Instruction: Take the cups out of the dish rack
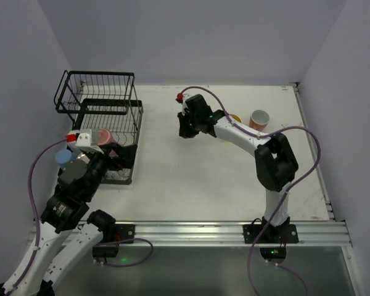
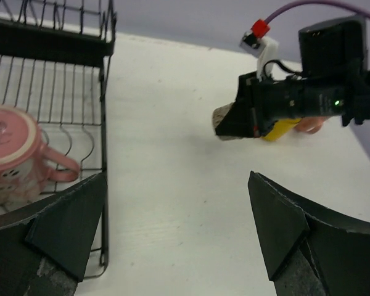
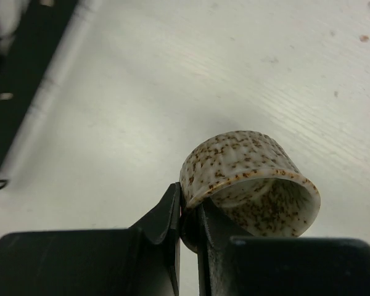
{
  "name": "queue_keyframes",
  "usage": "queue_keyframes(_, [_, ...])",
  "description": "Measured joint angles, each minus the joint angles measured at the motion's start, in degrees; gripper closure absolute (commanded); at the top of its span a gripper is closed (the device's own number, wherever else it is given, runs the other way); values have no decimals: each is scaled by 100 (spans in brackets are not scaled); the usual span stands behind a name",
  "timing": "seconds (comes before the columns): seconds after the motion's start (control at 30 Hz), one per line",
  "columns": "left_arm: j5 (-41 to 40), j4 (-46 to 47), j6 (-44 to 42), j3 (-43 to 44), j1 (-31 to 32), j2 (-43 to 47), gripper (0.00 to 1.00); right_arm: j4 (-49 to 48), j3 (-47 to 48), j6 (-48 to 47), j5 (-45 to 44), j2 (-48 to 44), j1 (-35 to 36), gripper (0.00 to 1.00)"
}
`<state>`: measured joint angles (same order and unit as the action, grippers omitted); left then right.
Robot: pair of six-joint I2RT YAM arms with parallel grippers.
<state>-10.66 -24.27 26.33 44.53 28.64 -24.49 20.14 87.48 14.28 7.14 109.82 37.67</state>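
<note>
The black wire dish rack (image 1: 102, 108) stands at the far left. A pink mug (image 2: 12, 154) with a handle lies in its lower tray (image 2: 61, 105); from above it shows as a pink disc (image 1: 102, 135). My left gripper (image 2: 176, 228) is open and empty over the right part of the rack, the mug to its left. My right gripper (image 3: 188, 216) is shut on the rim of a beige speckled cup (image 3: 246, 166) and holds it above mid-table (image 1: 186, 129). A yellow cup (image 1: 234, 117) and a salmon-orange cup (image 1: 259, 118) stand at the back right.
A light blue cup (image 1: 63, 158) shows left of my left arm, in the rack's left side. The right arm (image 2: 308, 98) and its purple cable fill the upper right of the left wrist view. Walls close the table at back, left and right.
</note>
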Motion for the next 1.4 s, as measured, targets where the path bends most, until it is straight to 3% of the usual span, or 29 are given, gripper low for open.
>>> queue_keyframes(0.2, [-579, -402, -280, -584, 0, 256, 0, 741, 503, -304, -391, 966, -461, 100])
queue_keyframes(0.43, [-896, -461, -361, -632, 0, 195, 0, 1191, 1198, -538, -798, 1567, -686, 99])
queue_keyframes(0.53, [-1023, -463, -358, -632, 0, 149, 0, 1355, 1276, -592, -949, 1617, -658, 85])
queue_keyframes(0.57, [-1069, -463, -356, -632, 0, 125, 0, 1401, 1320, -601, -979, 1650, -656, 72])
queue_keyframes(0.63, [-1172, -476, -339, -632, 0, 35, 0, 1469, 1384, -616, -1093, 1729, -643, 62])
queue_keyframes(0.67, [-1231, -492, -323, -632, 0, -33, 0, 1495, 1386, -634, -1132, 1740, -638, 51])
queue_keyframes(0.87, [-1499, -826, 87, -632, 0, -483, 0, 1543, 1298, -603, -1174, 1628, -638, 25])
queue_keyframes(1.07, [-1851, -894, 780, -723, 0, -374, 0, 1318, 706, -420, -813, 566, -623, 3])
queue_keyframes(1.4, [-2559, -1180, 1928, -1292, 0, -710, 0, -15, -1497, 74, 96, -2444, -387, 6])
